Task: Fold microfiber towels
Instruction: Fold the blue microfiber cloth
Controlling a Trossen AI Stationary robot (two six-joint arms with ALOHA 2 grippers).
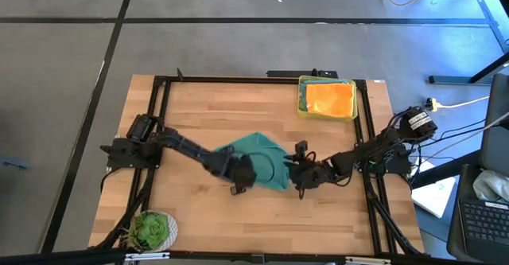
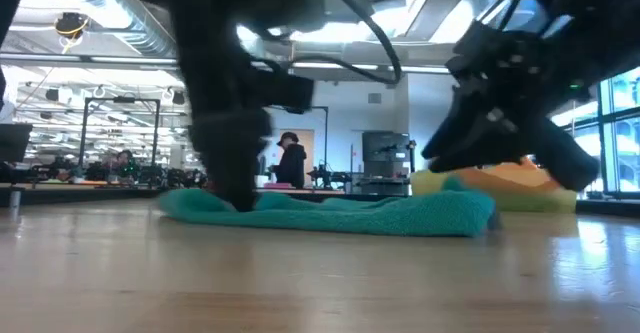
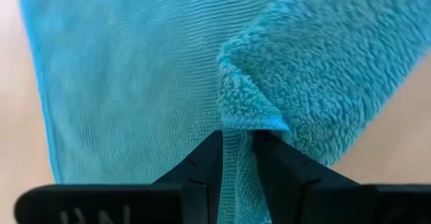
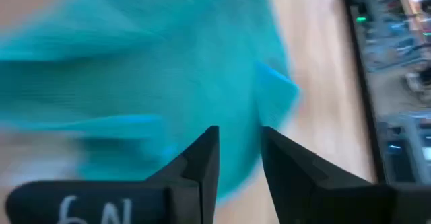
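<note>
Table (image 1: 199, 106) of pale wood planks carried the whole scene, framed by a black rail. Teal towel (image 1: 258, 163) lay partly folded near the table's middle, directly between the two end effectors, both of which reached in toward it from opposite sides. Yellow tray (image 1: 303, 95) sat well beyond the right end effector, at the far edge of the table, with an orange towel (image 1: 330, 99) resting on top of the cloths inside it. A small green plant (image 1: 151, 229) sat at the near corner, well behind the left end effector.

The left end effector (image 3: 236, 140) was down at the teal towel's edge, its fingers (image 3: 202, 167) pressed nearly together and pinching a raised fold of the cloth. The right end effector (image 4: 239, 140) hovered over the opposite edge of the same towel, its fingers (image 4: 202, 163) slightly apart; whether they gripped any cloth could not be told.
</note>
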